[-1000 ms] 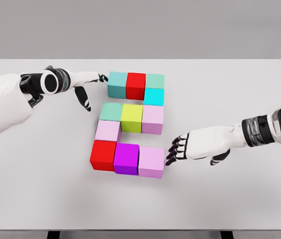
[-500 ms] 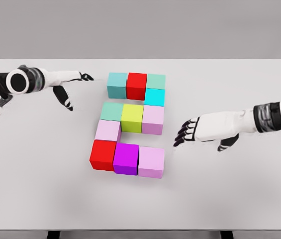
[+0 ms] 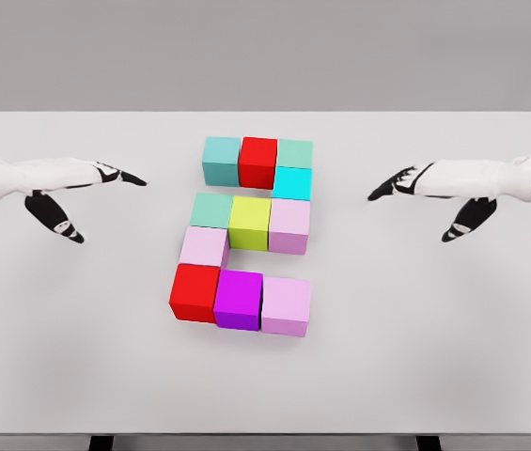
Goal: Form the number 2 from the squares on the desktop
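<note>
Both arms cut off at frame edges, only forearms and hands visible. Left hand [image 3: 68,183] white with black fingertips, fingers spread loose, holding nothing, over the left side of the flat matte white counter [image 3: 434,357]. Right hand [image 3: 439,188] same look, fingers extended and relaxed, empty, over the right side. Both well apart from the blocks. Counter's front legs barely show as dark stubs at the bottom edge.

Smooth matte plastic-looking cubes sit mid-counter, touching, forming a 2 shape. Top row: teal cube [image 3: 221,160], red cube [image 3: 257,162], pale green cube [image 3: 294,153]. Cyan cube [image 3: 291,182] just below the pale green one. Middle row: sea-green cube [image 3: 211,209], yellow-green cube [image 3: 249,222], light pink cube [image 3: 289,225]. Pale pink cube [image 3: 203,248] below the sea-green one. Bottom row: second red cube [image 3: 195,292], magenta cube [image 3: 239,299], pale lilac cube [image 3: 286,305]. Rear faces hidden.
</note>
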You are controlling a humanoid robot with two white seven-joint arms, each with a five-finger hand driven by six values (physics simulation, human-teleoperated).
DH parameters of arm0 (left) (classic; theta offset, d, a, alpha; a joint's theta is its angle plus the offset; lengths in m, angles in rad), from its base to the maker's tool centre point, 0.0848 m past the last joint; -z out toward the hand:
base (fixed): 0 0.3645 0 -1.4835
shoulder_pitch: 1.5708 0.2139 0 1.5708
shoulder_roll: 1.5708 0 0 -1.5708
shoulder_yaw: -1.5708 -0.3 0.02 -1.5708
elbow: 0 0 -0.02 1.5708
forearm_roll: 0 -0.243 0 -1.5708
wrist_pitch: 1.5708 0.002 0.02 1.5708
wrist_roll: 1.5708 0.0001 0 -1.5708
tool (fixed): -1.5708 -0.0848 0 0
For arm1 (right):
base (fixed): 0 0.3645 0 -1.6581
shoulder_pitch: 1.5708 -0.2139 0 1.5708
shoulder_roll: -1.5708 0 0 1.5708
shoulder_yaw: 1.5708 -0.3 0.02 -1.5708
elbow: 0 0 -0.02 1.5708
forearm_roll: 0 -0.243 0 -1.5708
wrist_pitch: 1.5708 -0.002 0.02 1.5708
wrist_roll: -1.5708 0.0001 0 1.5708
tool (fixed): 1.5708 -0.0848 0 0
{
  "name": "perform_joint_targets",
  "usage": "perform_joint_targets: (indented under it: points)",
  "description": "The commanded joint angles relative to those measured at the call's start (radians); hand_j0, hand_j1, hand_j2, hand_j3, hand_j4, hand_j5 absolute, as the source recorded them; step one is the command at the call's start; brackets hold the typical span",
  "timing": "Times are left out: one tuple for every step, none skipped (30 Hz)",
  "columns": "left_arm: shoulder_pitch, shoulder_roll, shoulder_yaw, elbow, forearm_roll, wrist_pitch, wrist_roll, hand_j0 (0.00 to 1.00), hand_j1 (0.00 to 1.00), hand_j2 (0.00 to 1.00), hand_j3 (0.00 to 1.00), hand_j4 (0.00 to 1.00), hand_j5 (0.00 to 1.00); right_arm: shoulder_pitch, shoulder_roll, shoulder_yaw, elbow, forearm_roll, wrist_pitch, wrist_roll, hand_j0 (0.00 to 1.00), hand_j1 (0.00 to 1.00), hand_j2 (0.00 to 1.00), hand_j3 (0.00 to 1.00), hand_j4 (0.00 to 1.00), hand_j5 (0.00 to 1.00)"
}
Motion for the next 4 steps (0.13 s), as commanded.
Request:
perform_joint_targets:
  points:
    - [0.002,0.005,0.001,0.002,0.008,-0.013,0.002,1.0,1.0,1.0,1.0,1.0,1.0,0.0,-0.002,-0.011,0.002,-0.009,0.003,0.0,1.0,1.0,1.0,1.0,1.0,1.0]
    - [0.002,0.005,0.001,0.002,0.008,-0.013,0.002,1.0,1.0,1.0,1.0,1.0,1.0,0.0,-0.013,-0.011,0.002,-0.007,0.003,0.0,1.0,1.0,1.0,1.0,1.0,1.0]
    - [0.002,0.005,0.001,0.004,0.008,-0.013,0.005,1.0,1.0,1.0,1.0,1.0,1.0,0.0,-0.015,-0.011,0.002,-0.007,0.003,0.0,1.0,1.0,1.0,1.0,1.0,1.0]
    - [0.002,0.005,0.001,0.004,0.008,-0.013,0.005,1.0,1.0,1.0,1.0,1.0,1.0,0.0,-0.015,-0.011,0.002,-0.007,0.003,0.0,1.0,1.0,1.0,1.0,1.0,1.0]
